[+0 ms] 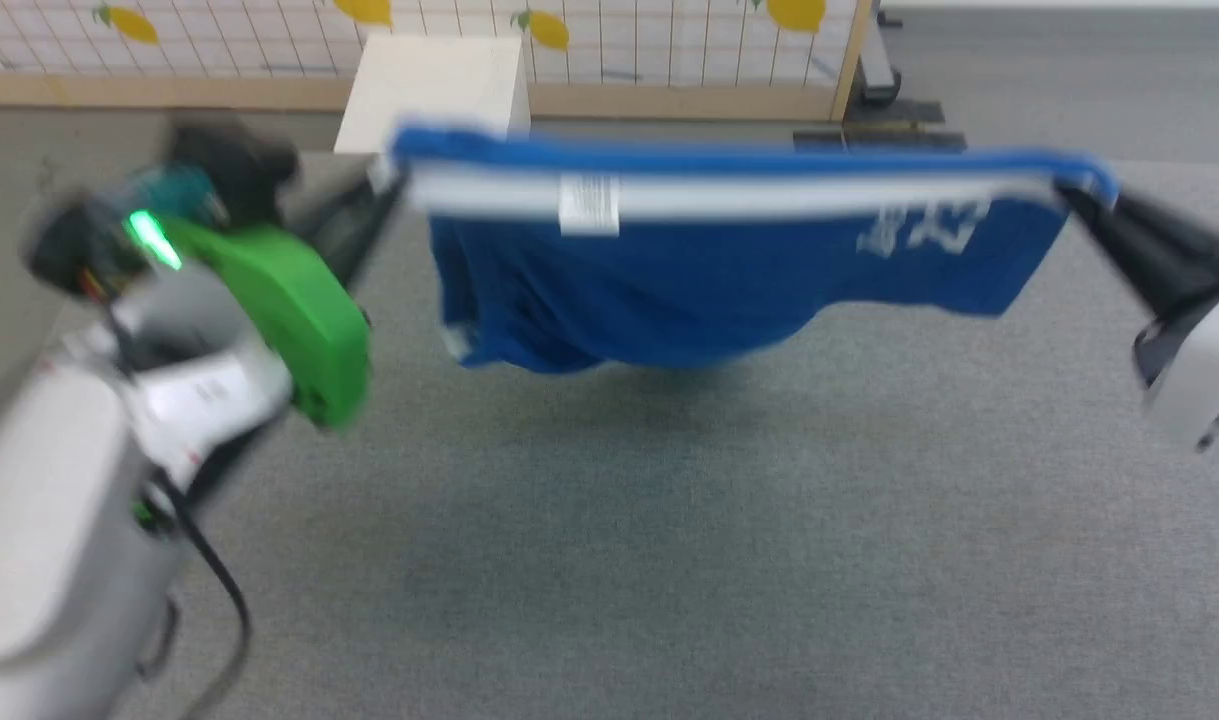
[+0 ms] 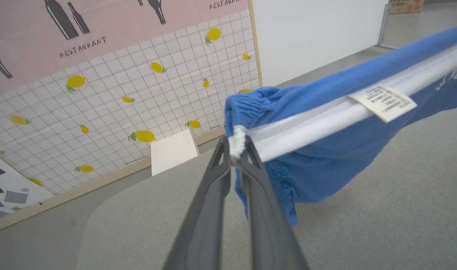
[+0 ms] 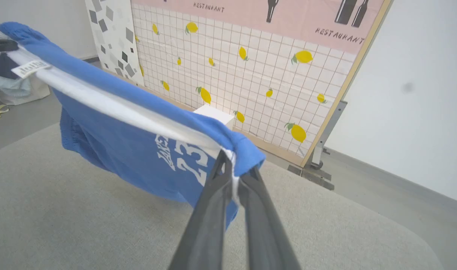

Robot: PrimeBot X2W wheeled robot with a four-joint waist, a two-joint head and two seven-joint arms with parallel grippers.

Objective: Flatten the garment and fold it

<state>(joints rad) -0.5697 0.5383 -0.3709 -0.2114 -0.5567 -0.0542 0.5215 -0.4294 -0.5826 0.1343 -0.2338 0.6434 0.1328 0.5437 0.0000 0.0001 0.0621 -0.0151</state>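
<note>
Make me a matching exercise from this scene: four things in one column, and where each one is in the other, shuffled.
1. left gripper
2. white label
3. 23 print
4. white box

A. against the lemon panel
B. near the right gripper
C. shut on one end of the shorts
D. hanging off the white band

Pairs: 1-C, 2-D, 3-B, 4-A

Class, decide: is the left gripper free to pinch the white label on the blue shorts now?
Probably not. The left gripper is shut on one end of the shorts, the right gripper on the other, stretching them in the air; the label hangs between.
</note>
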